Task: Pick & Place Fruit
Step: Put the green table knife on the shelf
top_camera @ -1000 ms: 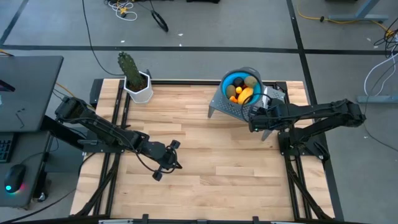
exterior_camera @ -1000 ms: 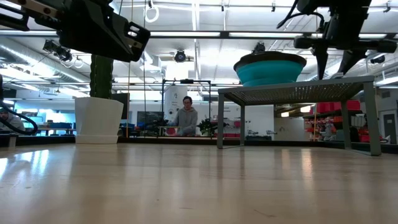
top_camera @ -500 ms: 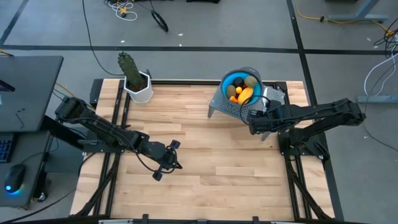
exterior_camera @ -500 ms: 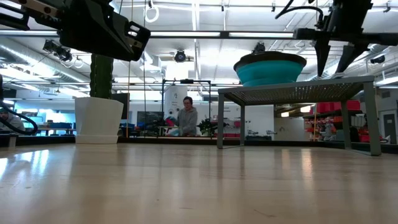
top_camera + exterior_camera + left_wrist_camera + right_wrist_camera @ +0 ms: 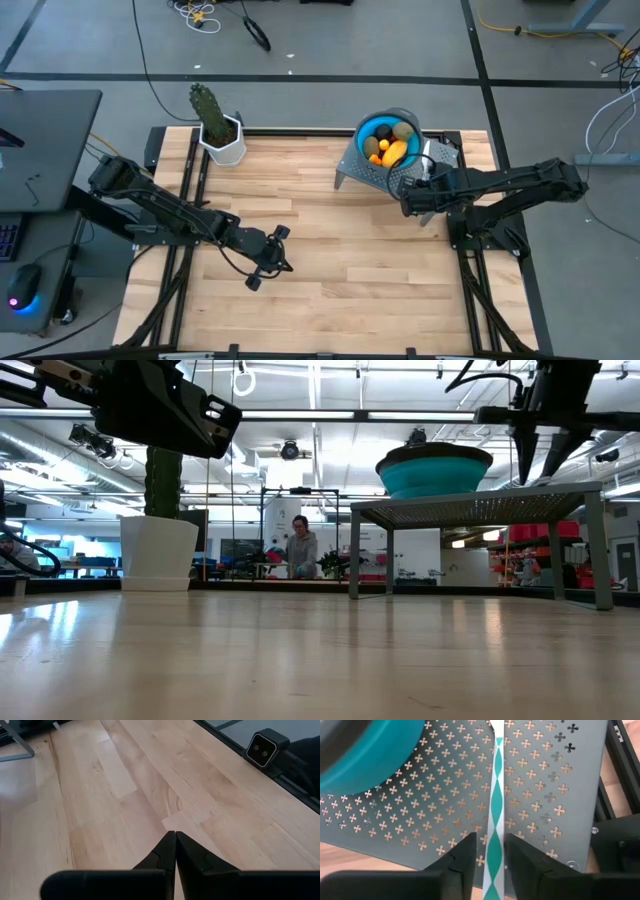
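Fruit point(image 5: 390, 144) is sitting piled in a teal bowl point(image 5: 383, 137): one yellow oblong, olive-brown ovals, a dark ball and small orange pieces are showing. The bowl is resting on a grey perforated stand point(image 5: 362, 168) near the counter's point(image 5: 330, 250) far edge. The right pincer point(image 5: 413, 198) is hanging over the stand's corner beside the bowl, fingers slightly apart, straddling a green-and-white patterned strip point(image 5: 495, 805). The left pincer point(image 5: 274, 254) is waiting well away from the bowl, fingers pressed together, over bare boards. A cactus point(image 5: 208, 110) in a white pot is standing along the far edge, well apart from the bowl.
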